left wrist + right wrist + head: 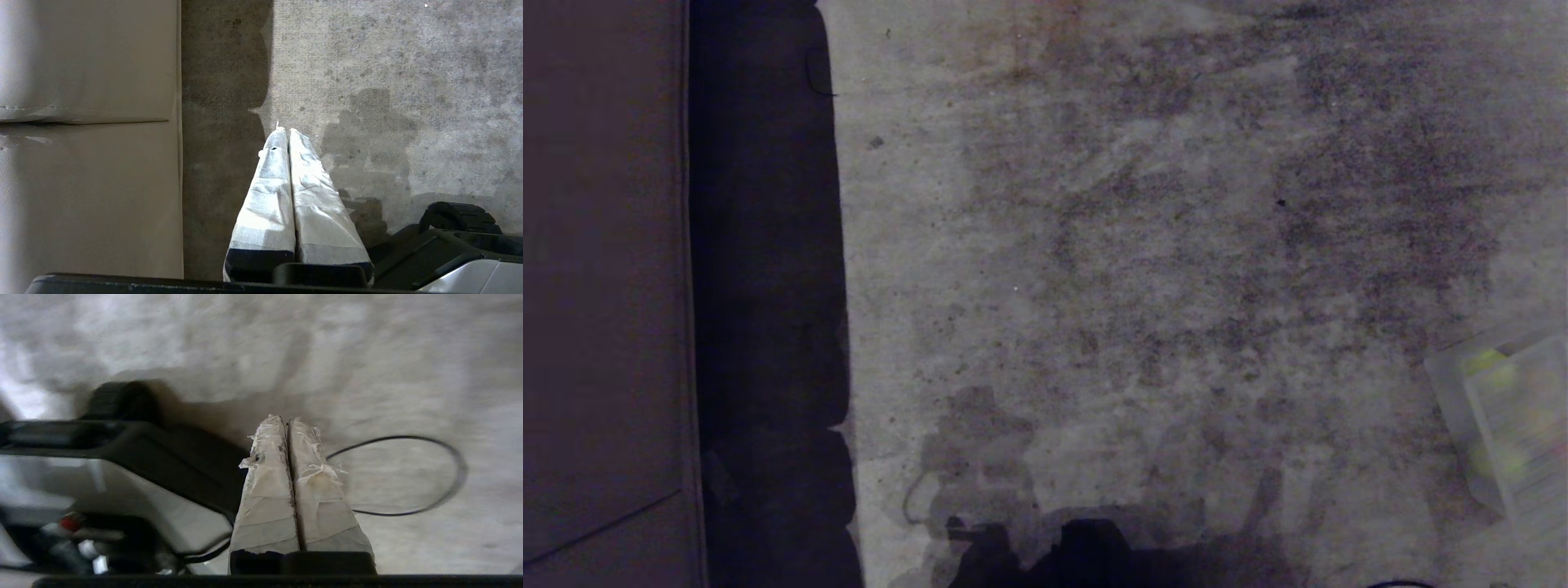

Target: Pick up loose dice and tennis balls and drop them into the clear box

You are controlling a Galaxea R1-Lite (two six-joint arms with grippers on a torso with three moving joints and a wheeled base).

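White tape wraps both fingers of the right claw (287, 421), and those fingers are pressed flat together, tip to tip, with nothing between them. Frayed tape curls off the tips. The claw hangs over bare grey carpet (367, 355). Just beyond its tips a thin black cable (445, 449) loops on the carpet, the near end of the loop running close beside the fingers. On the other side of the claw sits the robot's own dark-and-grey base (135, 469), close alongside the fingers.

Over to the left claw (287, 130): same white wrapping, fingers also shut tight against each other and empty, poised above the carpet. A dark band of shadow (220, 122) runs just beside it, and past that stands a pale beige panel (90, 143). The black edge of the base (457, 228) shows on its opposite side.

From the head camera neither claw is in sight. The clear box (1515, 425) lies at the far right edge of the stained carpet, partly cut off, with blurred yellow-green shapes inside, most likely tennis balls (1486, 361). No wrist camera catches the box, so how it lies relative to either claw cannot be told. No loose dice or balls appear near either claw.
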